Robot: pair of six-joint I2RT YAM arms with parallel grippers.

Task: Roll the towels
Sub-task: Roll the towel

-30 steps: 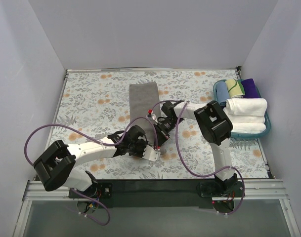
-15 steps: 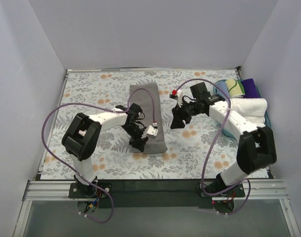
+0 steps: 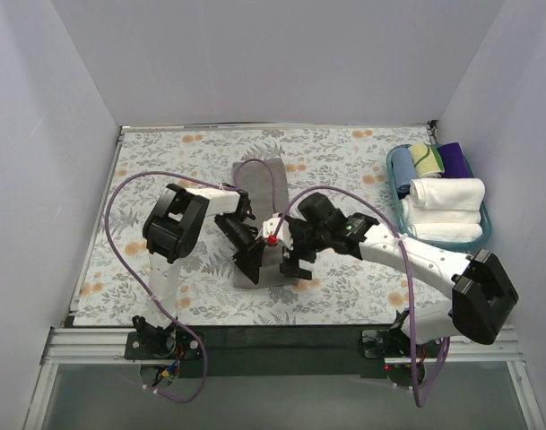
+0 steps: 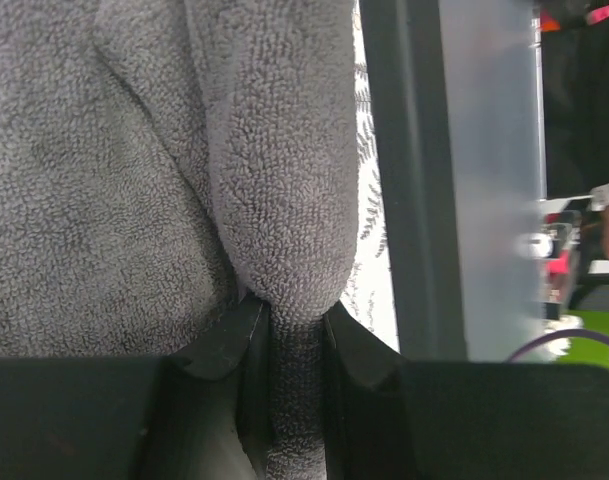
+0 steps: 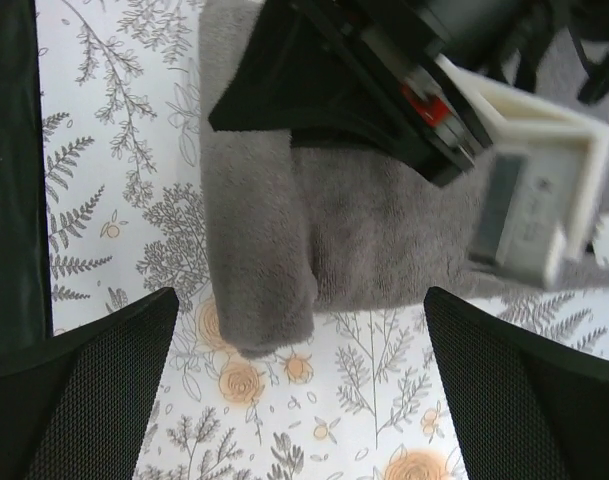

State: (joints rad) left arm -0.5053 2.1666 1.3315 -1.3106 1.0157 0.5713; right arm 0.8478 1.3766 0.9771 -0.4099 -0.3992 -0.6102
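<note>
A grey-brown towel (image 3: 264, 179) lies lengthwise in the middle of the floral table cover, its near end bunched into a thick fold. My left gripper (image 3: 248, 262) is at that near end. In the left wrist view my left gripper (image 4: 296, 335) is shut on a pinched fold of the towel (image 4: 134, 180). My right gripper (image 3: 295, 267) hovers just right of it. The right wrist view shows my right gripper (image 5: 304, 375) wide open with the end of the towel's fold showing between its fingers (image 5: 94, 385), table cover around it. The left gripper's body (image 5: 384, 80) rests on top of the towel.
A teal basket (image 3: 486, 235) at the right edge holds rolled white towels (image 3: 447, 193) and coloured rolls (image 3: 434, 157). The floral table cover (image 3: 165, 170) spreads out on the left. White walls close in three sides. Purple cables loop above both arms.
My right gripper went from shut to wide open, swung away to the right and came back beside the towel's near end. The left arm's elbow folded in while its gripper stayed on the towel.
</note>
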